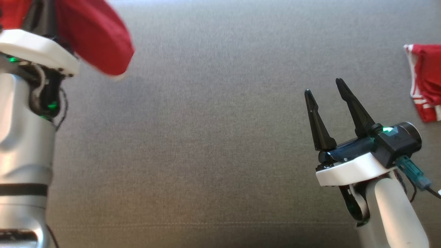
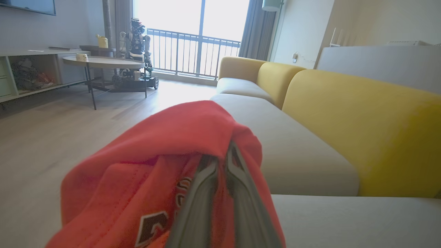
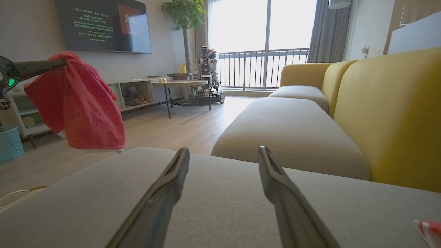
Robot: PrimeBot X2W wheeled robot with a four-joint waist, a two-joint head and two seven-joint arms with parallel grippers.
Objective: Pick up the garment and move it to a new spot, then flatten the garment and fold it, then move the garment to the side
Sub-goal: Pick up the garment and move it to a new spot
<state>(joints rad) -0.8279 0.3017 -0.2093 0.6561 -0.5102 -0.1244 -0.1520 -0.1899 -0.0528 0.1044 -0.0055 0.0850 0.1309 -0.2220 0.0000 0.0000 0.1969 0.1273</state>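
Two red things show: a striped cloth (image 1: 425,86) lies at the right edge of the grey sofa seat (image 1: 213,137), near my right gripper (image 1: 323,86), whose fingers stand wide apart and empty. At upper left, my left gripper (image 2: 225,155) is clamped on the garment (image 2: 155,148), which drapes over its fingers, clear of the seat.

The garment (image 1: 100,38) is soft red cloth, matt, with visible stitching. The sofa seat (image 1: 213,137) has a grey woven fabric, slightly rough, without shine; its backrest (image 3: 389,113) is yellow cloth. The 2 fingers (image 1: 317,120) of the right gripper (image 1: 323,85) look like dark matt plastic, and the wrist shell (image 1: 348,170) is smooth, glossy white plastic. The floor (image 3: 172,127) is pale wood with a light sheen.
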